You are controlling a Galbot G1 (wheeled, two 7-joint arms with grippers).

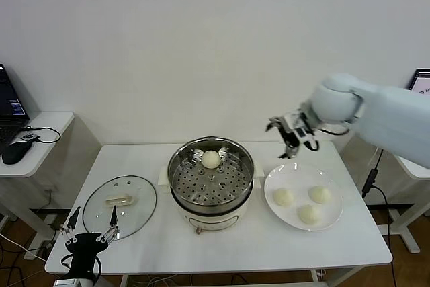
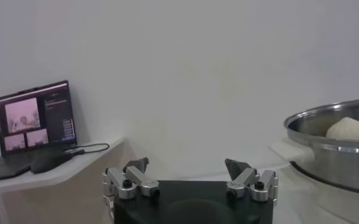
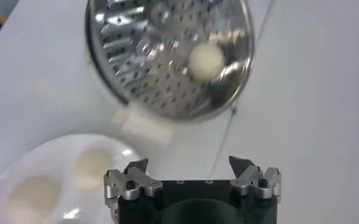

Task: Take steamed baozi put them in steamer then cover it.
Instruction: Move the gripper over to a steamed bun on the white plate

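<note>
The steamer stands mid-table with one baozi on its perforated tray, toward the back. Three more baozi lie on a white plate to its right. My right gripper hangs open and empty above the plate's far edge. In the right wrist view the right gripper is over the table between the plate and the steamer. The glass cover lies flat left of the steamer. My left gripper is parked open near the cover's front edge.
A side table at the left carries a laptop and a mouse with a cable. Another desk with a screen stands at the far right. A white wall lies close behind the table.
</note>
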